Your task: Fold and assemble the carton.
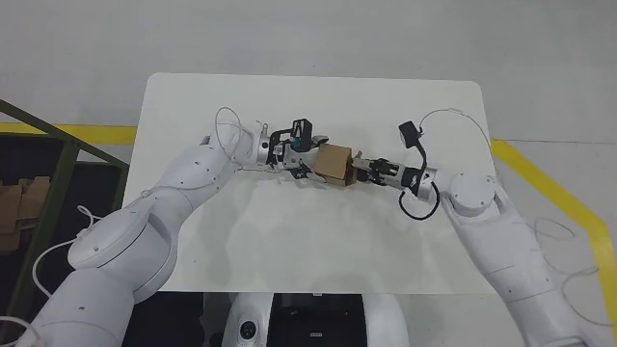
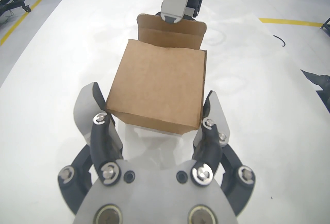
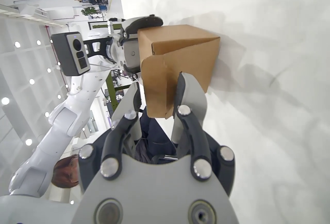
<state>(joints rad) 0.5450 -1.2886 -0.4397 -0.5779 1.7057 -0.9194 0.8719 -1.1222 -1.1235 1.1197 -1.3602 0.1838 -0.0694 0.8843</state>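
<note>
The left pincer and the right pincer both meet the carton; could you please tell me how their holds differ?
The left pincer spans the carton's body, jaws set wide across its width, whereas the right pincer pinches only the end flap, jaws set narrow. The left pincer holds the closed end; the right pincer works the open end. Both grip the same carton from opposite ends.
</note>
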